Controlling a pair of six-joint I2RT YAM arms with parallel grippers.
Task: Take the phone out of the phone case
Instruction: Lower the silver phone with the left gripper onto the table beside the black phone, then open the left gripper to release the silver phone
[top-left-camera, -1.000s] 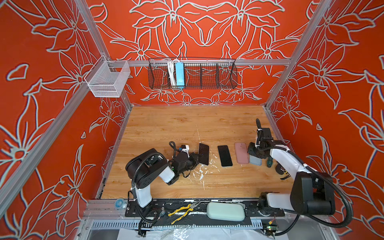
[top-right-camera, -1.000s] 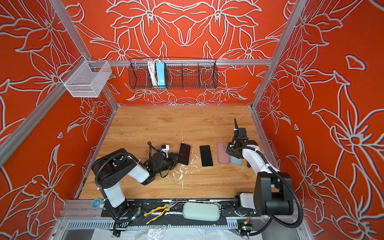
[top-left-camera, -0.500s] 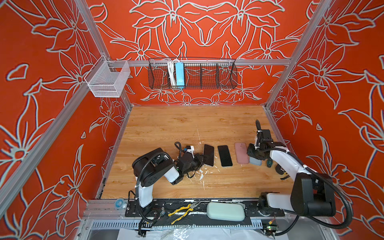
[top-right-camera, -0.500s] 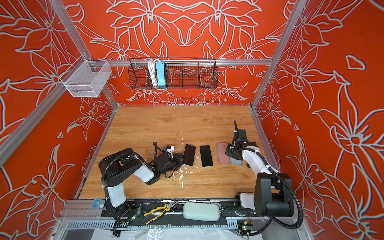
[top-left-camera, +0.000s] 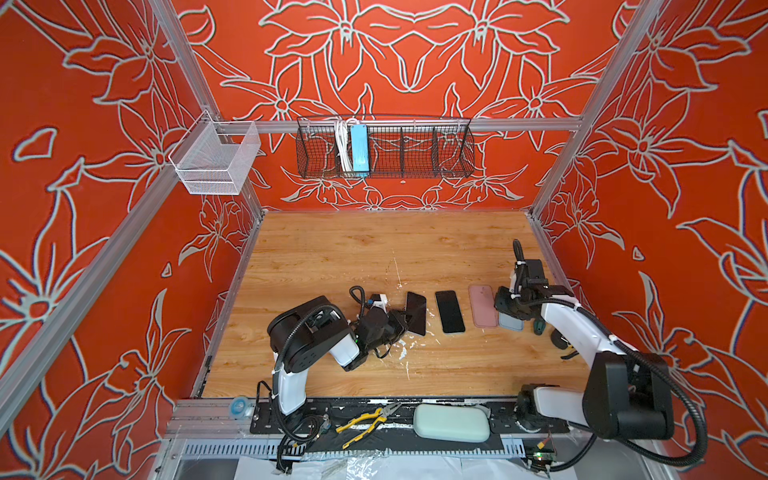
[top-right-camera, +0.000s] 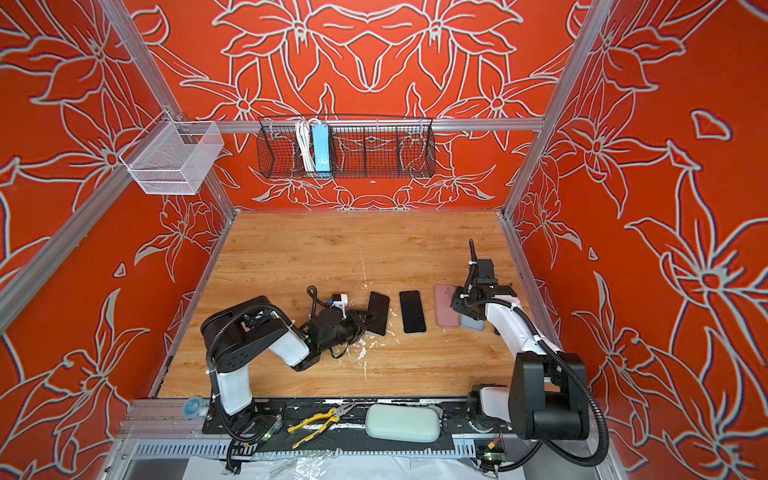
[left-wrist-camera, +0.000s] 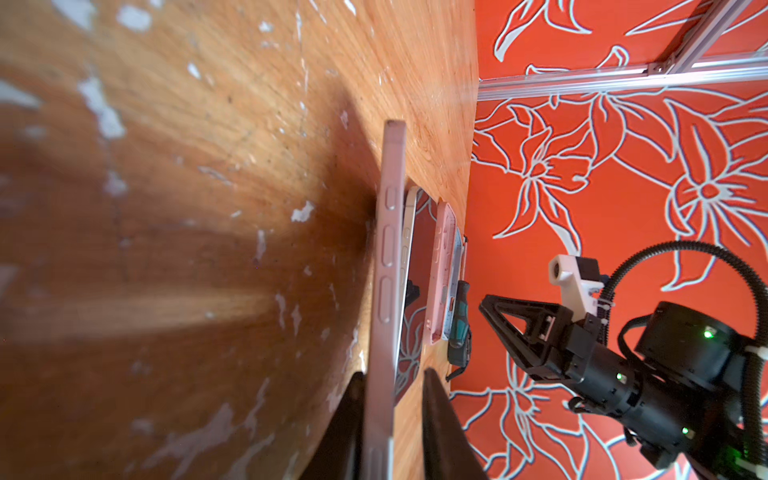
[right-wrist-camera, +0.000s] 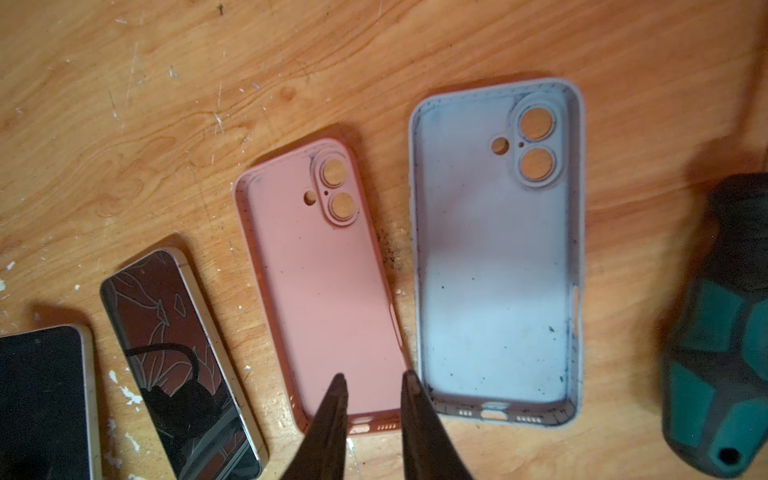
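Loosens the left claw (left-wrist-camera: 392, 374) just now: shut tight a moment ago, open a little now, one finger (left-wrist-camera: 345, 415) touching the phone (left-wrist-camera: 388, 249), the other just off it. Holds the phone nearly flat just over the desk (top-left-camera: 374, 257) between the fingers, closer to the second phone (top-left-camera: 449, 311) than before. Keeps the right claw (right-wrist-camera: 372, 378) open a little and empty, right over the pink case (right-wrist-camera: 332, 282). Looks out of its case already; probably only needs laying down.
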